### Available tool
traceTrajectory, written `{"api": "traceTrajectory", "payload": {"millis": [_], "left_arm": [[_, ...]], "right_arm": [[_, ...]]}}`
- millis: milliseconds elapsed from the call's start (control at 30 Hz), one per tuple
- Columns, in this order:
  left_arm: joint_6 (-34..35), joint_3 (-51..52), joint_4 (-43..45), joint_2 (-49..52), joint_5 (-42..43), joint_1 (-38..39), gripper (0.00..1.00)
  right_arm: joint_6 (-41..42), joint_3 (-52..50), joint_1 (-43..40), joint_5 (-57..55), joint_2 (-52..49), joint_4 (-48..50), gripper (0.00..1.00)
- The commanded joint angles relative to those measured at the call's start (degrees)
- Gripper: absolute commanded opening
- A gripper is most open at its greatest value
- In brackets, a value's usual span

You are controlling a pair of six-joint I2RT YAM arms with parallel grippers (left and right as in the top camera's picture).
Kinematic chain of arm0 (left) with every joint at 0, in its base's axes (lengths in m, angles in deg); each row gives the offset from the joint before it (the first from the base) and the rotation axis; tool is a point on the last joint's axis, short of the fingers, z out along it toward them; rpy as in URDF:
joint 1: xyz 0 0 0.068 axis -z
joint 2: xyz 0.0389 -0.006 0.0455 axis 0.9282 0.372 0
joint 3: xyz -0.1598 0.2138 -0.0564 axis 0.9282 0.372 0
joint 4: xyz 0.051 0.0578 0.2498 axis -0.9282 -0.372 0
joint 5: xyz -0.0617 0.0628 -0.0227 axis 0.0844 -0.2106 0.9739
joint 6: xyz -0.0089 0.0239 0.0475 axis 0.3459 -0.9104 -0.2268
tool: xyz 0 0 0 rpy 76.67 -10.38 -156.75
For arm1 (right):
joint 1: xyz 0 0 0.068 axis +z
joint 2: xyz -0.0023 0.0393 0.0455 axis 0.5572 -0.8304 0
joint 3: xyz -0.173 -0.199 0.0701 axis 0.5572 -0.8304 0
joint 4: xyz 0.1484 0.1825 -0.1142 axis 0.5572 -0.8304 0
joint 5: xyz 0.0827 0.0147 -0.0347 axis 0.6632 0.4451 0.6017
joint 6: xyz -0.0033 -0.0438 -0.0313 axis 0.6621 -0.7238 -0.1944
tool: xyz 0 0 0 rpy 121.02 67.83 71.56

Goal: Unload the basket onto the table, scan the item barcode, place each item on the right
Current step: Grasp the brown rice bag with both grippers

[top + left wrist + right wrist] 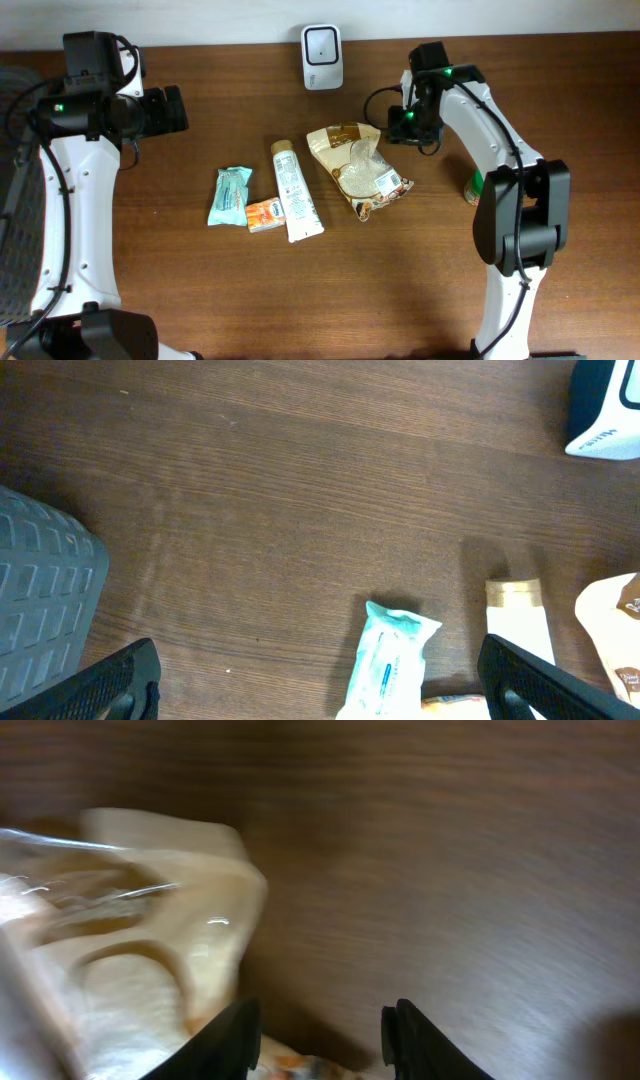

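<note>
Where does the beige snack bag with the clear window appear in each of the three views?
Overhead: the beige snack bag lies just right of centre.
Left wrist: only its corner shows, low at the right edge.
Right wrist: blurred, filling the left side.
Shared landmark: the cream tube, directly left of the bag in overhead and left wrist; absent in right wrist.

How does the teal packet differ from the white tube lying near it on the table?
The teal packet is a short, flat pouch; the white tube is clearly longer and tapers toward its cap. The packet is mostly teal, while the tube is white with a tan cap. Both lie flat on the table, and neither is being held.
</note>
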Motion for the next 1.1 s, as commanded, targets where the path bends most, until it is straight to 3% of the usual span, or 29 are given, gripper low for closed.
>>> {"api": "traceTrajectory", "payload": {"millis": [0, 100, 167, 300, 333, 433, 500, 533, 567, 667, 800, 833, 933, 1000, 1067], "left_arm": [[-1.1, -0.2, 0.1, -0.3, 0.4, 0.0, 0.99], [-1.1, -0.2, 0.1, -0.3, 0.4, 0.0, 0.99], [-1.1, -0.2, 0.1, -0.3, 0.4, 0.0, 0.99], [-0.6, -0.2, 0.5, -0.3, 1.1, 0.0, 0.99], [-0.7, -0.2, 0.5, -0.3, 1.1, 0.0, 0.99], [-0.7, -0.2, 2.8, -0.3, 1.9, 0.0, 0.99], [-0.6, -0.2, 5.9, -0.3, 6.0, 0.1, 0.98], [-0.7, 0.1, 6.8, -0.3, 9.6, 0.2, 0.91], [-0.7, 0.8, 8.8, 0.1, 13.6, 1.3, 0.90], [-0.9, 2.3, 13.8, 4.8, 14.3, 9.1, 0.90], [-8.1, 2.2, 23.3, 14.5, 14.6, 23.1, 0.89], [-8.3, 2.2, 24.6, 16.7, 14.5, 26.1, 0.79], [-2.1, 2.2, 23.2, 22.2, 14.7, 28.9, 0.20], [0.5, 2.2, 21.8, 24.3, 19.3, 28.9, 0.00], [4.3, 2.2, 20.9, 28.2, 20.2, 28.9, 0.00]], "right_arm": [[-4.2, 4.2, 0.5, 17.6, 1.2, -0.4, 0.42], [-4.5, 6.0, 2.9, 24.5, 2.4, -6.9, 0.43], [-7.1, 3.0, 8.9, 21.2, 2.2, -9.7, 0.46], [-3.2, -8.2, 16.0, 18.1, 1.6, -6.0, 0.47], [-2.2, -8.9, 15.9, 15.5, 1.6, -6.4, 0.48], [5.9, -9.7, 13.9, -7.0, 1.6, -9.1, 0.51], [5.8, -9.6, 8.0, -9.1, 1.6, -9.8, 0.51], [5.8, -9.6, 6.0, -9.6, 1.6, -9.3, 0.51], [5.8, -9.6, 3.1, -9.5, 1.6, -7.3, 0.52], [3.7, -9.7, -1.3, -0.2, 1.5, 1.2, 0.54], [3.7, -9.6, -2.5, 11.0, 1.9, 4.7, 0.62], [3.7, -9.5, -3.5, 14.1, 2.7, 4.2, 0.62], [3.7, -9.3, -7.0, 24.1, 4.9, 4.0, 0.63], [3.9, -9.4, -6.9, 24.1, 3.7, 4.8, 0.66], [4.3, -10.4, -6.9, 24.1, 3.1, 5.4, 0.66]]}}
